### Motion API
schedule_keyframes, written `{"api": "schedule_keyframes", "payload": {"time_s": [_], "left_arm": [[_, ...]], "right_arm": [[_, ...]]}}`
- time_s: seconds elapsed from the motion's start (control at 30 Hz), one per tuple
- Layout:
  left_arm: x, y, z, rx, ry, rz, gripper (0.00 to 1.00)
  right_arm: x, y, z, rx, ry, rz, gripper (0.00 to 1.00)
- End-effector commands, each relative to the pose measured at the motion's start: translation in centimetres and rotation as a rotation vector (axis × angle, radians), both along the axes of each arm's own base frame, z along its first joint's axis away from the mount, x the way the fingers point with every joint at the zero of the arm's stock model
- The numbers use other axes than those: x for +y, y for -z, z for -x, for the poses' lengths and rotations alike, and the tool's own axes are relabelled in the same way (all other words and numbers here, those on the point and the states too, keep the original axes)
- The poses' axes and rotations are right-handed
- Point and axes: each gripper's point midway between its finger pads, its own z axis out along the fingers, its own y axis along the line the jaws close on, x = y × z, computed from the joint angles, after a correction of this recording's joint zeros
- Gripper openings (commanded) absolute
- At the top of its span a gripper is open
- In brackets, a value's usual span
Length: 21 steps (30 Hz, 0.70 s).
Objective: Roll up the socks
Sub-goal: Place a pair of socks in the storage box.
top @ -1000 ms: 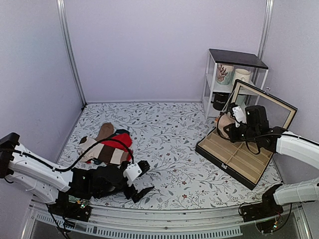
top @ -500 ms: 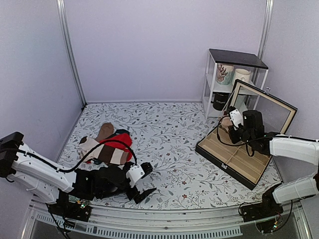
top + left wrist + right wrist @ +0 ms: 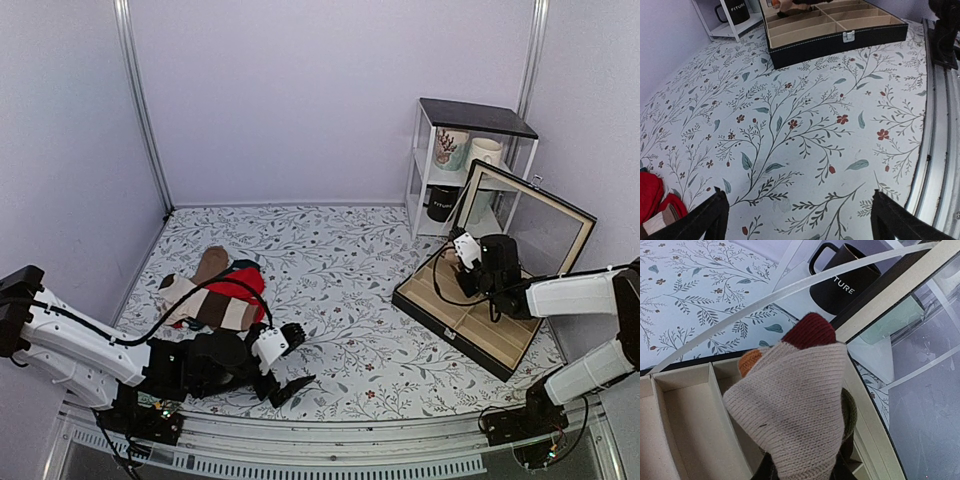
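Well, the right gripper [image 3: 802, 471] pinches the rolled socks [image 3: 795, 405] above the box's [image 3: 670, 377] far corner. The bundle's long axis runs straight out from the fingers, its maroon tip toward the mug [image 3: 840, 285]. The left gripper [image 3: 797, 220] hangs low near the table's [image 3: 790, 75] near edge, jaws spread wide.

Right gripper [image 3: 460, 268] with socks [image 3: 795, 405] is lower and further left than before, now down at the box's [image 3: 445, 330] back corner. Left gripper [image 3: 292, 358] has barely moved.
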Motion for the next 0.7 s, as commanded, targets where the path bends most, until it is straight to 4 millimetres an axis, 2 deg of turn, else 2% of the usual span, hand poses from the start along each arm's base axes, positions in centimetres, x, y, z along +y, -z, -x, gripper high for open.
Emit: {"api": "schedule_keyframes", "payload": {"time_s": [0.0,0.2,0.4,0.67], "left_arm": [[0.6,0.2,-0.1,0.010,-0.010,0.008,1.00],[1.0,0.2,0.0,0.013,-0.007,0.018,1.00],[1.5,-0.5,0.2,0.006,0.001,0.043,0.99],[1.8,-1.0,0.5,-0.009,0.019,0.050,0.99]], "right_arm": [[0.0,0.7,-0.4,-0.002,-0.009,0.008,0.00],[-0.3,2.5,0.0,0.051,-0.006,-0.008,0.00],[0.1,5.4,0.2,0.169,-0.026,0.005,0.00],[1.3,6.2,0.9,0.275,-0.076,-0.036,0.00]]}}
